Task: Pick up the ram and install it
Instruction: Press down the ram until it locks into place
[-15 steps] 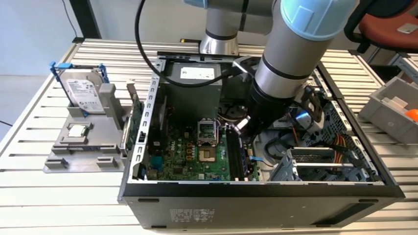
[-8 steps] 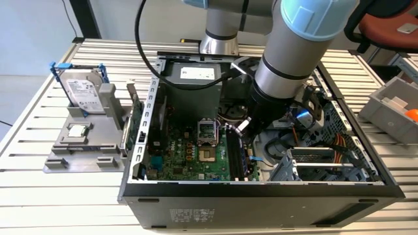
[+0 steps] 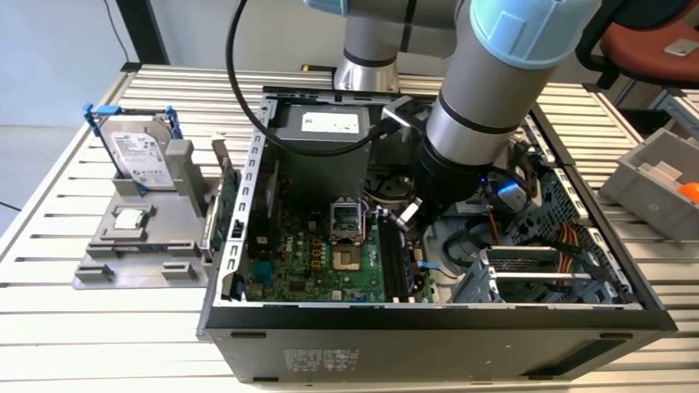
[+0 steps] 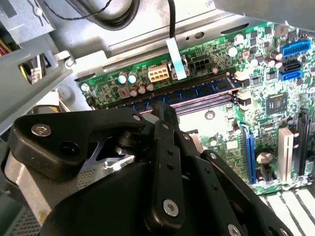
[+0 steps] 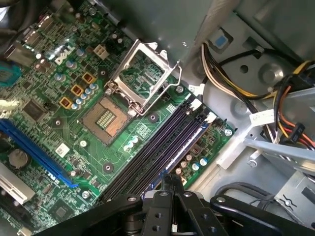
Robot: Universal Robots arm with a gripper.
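While the robot arm reaches down into the open computer case (image 3: pixel 437 315), its gripper (image 5: pixel 173 183) sits right over the memory slots (image 5: pixel 157 147) on the green motherboard (image 3: pixel 327 262). These slots run along the board's edge nearest the bundle of coloured wires (image 5: pixel 290 118), next to the open chip socket (image 5: pixel 106 118) with its metal lid flipped up.

The ram (image 4: pixel 197 91) is a long dark-blue stick. In the second wrist view it lies in the slot nearest the board's edge, with its row of dark chips showing. The empty slots lie just beside it.

The claw looks narrow. In both wrist views its two fingertips (image 5: pixel 169 181) are close together, right at the top edge of the ram. I think they are pinching or pressing it, but I cannot tell for sure if they grip it or only touch it.

So the picking up looks done, and the stick is already in its slot. I cannot tell if it is pushed all the way down or if the white clips (image 5: pixel 204 110) at the slot ends have snapped shut.

On the bench (image 3: pixel 65 311), near its edge on the exterior view's left, a grey stand (image 3: pixel 142 254) holds a silver hard drive (image 3: pixel 140 155) in a blue frame.
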